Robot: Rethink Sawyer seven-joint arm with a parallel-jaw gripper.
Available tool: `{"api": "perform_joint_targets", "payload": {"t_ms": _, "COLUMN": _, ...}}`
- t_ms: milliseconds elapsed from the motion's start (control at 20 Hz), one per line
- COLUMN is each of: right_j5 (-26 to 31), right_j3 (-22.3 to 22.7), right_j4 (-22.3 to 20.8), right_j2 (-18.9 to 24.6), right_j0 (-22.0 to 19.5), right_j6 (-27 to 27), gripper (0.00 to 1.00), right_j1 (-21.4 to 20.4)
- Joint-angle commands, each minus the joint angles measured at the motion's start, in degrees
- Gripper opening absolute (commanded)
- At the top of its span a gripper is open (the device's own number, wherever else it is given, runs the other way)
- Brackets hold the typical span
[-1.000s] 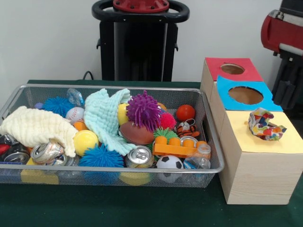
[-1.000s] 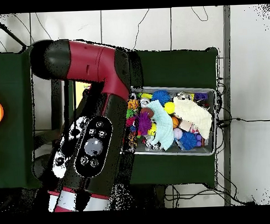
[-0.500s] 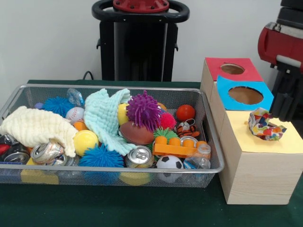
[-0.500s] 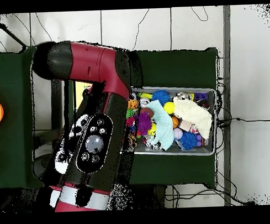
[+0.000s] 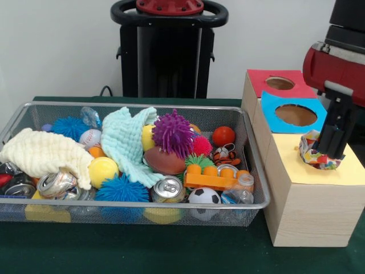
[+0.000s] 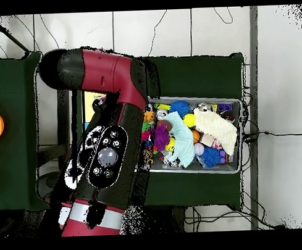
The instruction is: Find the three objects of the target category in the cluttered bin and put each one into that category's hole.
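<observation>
A wire bin (image 5: 137,204) holds mixed clutter: a purple spiky ball (image 5: 173,132), a brown football (image 5: 164,161), a soccer ball (image 5: 203,197), a drinks can (image 5: 167,188), an orange brick (image 5: 215,177) and two cloths. To its right stands a wooden box with a red lid hole (image 5: 280,83), a blue lid hole (image 5: 295,115) and a yellow lid (image 5: 296,165). A crumpled multicoloured wad (image 5: 311,149) lies on the yellow lid. My gripper (image 5: 331,149) hangs right at the wad, partly covering it. In the overhead view the arm (image 6: 107,137) hides the box.
A mint cloth (image 5: 128,142) and a cream cloth (image 5: 43,151) cover parts of the bin. Crushed cans (image 5: 56,184) lie at its left front. Green table surface (image 5: 171,251) runs along the front. In the overhead view the bin (image 6: 196,99) lies right of the arm.
The arm has come in from the right edge toward the box, and the gripper now stands at the multicoloured wad. Bin contents are unchanged.
</observation>
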Motion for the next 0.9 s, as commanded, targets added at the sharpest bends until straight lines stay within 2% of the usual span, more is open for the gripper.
{"api": "perform_joint_targets", "payload": {"t_ms": 50, "right_j5": -2.7, "right_j3": 8.5, "right_j4": -1.4, "right_j2": 7.8, "right_j0": -2.4, "right_j6": 4.1, "gripper": 0.00, "right_j1": 0.7}}
{"api": "perform_joint_targets", "payload": {"t_ms": 900, "right_j5": -6.9, "right_j3": 17.8, "right_j4": -1.7, "right_j2": 10.3, "right_j0": -1.3, "right_j6": 3.0, "gripper": 0.00, "right_j1": -3.0}}
